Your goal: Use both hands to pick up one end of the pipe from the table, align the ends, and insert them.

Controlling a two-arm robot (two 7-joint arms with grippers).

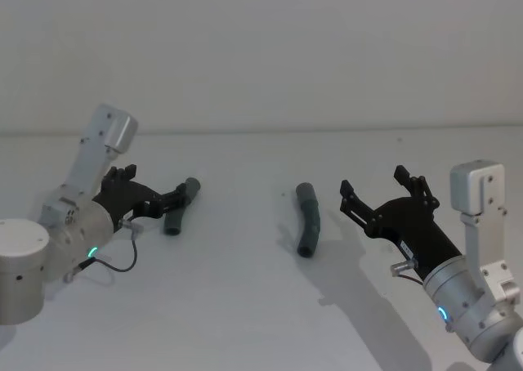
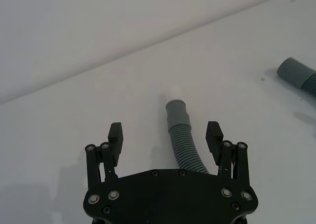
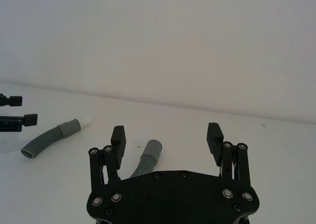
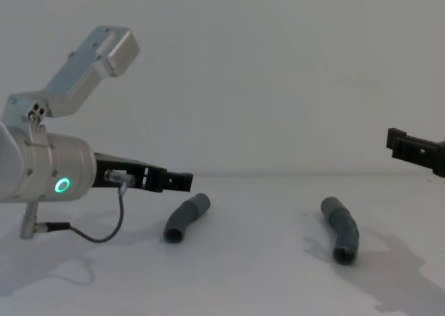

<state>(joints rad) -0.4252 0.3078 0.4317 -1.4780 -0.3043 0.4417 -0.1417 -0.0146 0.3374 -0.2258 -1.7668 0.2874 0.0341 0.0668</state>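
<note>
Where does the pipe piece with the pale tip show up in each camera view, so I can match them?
Head view: the pale-tipped pipe piece lies left of centre.
Left wrist view: the piece shows between the left claw's open fingers.
Right wrist view: the piece is near the picture's left edge, pale tip visible.
Chest view: the piece lies left of centre.
Shared landmark: the other pipe piece, lying apart toward the robot's right.
</note>
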